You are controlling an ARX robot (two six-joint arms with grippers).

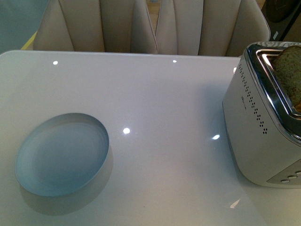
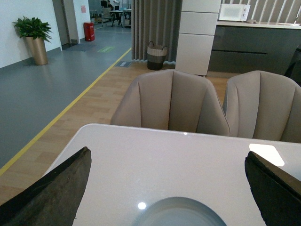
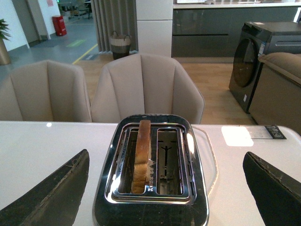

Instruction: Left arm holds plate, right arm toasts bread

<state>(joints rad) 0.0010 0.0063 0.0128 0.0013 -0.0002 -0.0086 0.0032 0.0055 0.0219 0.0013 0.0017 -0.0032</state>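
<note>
The left gripper (image 2: 167, 188) stands wide open with nothing between its fingers (image 2: 51, 193), which show only in its own wrist view, as dark wedges at either side. It hangs over the near left part of the table (image 2: 155, 155), and the far rim of the plate (image 2: 181, 214) shows just beneath the gap between the fingers, not touched by either one.

The right gripper (image 3: 167, 188) is also spread wide and empty, its fingers (image 3: 49, 195) well apart on either side of the toaster (image 3: 153, 209) – it hovers above the toaster without contact.

In the front view neither arm shows. The plate (image 1: 61, 155) sits empty on the near left of the table (image 1: 164, 108), its low rim upright. The toaster (image 1: 263, 127) stands at the right edge, well apart from the plate, with rows of small holes in its side and buttons at its near end.

The bread (image 3: 141, 155) stands upright on edge in the toaster's left slot, its top rising above the chrome – the right slot is empty. In the front view the bread (image 1: 289, 70) juts up at the frame's right edge.

Beige chairs (image 1: 141, 26) stand beyond the table's far side.
</note>
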